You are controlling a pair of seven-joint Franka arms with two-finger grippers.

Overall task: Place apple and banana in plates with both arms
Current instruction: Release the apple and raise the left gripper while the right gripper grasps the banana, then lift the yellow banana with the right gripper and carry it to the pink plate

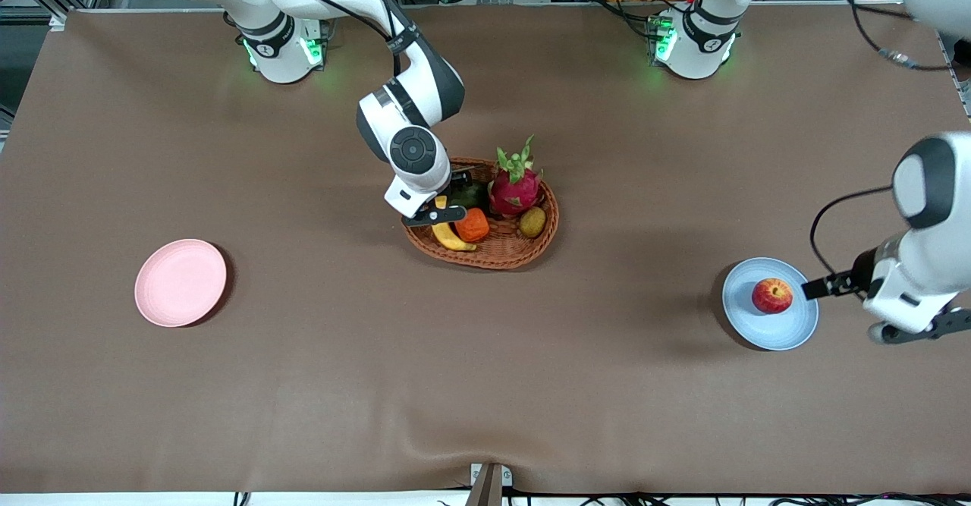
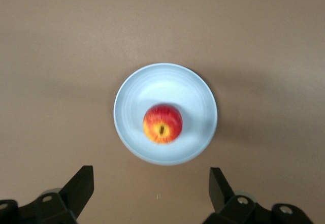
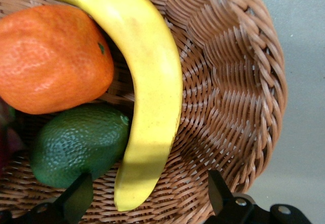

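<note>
Reaching into basket [image 1: 523, 252], right claw [image 3: 147, 198] spread astride banana [image 3: 147, 97] end, lined up for pinch. Apple [image 1: 772, 295] already on blue plate [image 1: 789, 331]; left claw [image 2: 151, 188] spread, hanging above plate edge. Pink plate [image 1: 180, 282] bare, likely meant for banana.

the table [image 1: 303, 385] wears a plain matte brown cloth. one plate [image 1: 180, 282] is pale pink, the other plate [image 1: 770, 322] light blue with faint concentric rings. the apple [image 1: 772, 295] is red, streaked with yellow around a dark dimple. the basket [image 1: 516, 252] is brown wicker in a ribbed weave. the banana [image 3: 150, 82] is clean yellow, greenish at one tip. beside it an orange fruit [image 3: 51, 56] has pebbled skin, and a dark green one [image 3: 76, 145] is bumpy. the dragon fruit [image 1: 516, 186] is magenta with green leafy scales. a small fruit [image 1: 532, 221] is olive-brown. the arms are white with black bands, their bases lit green.
</note>
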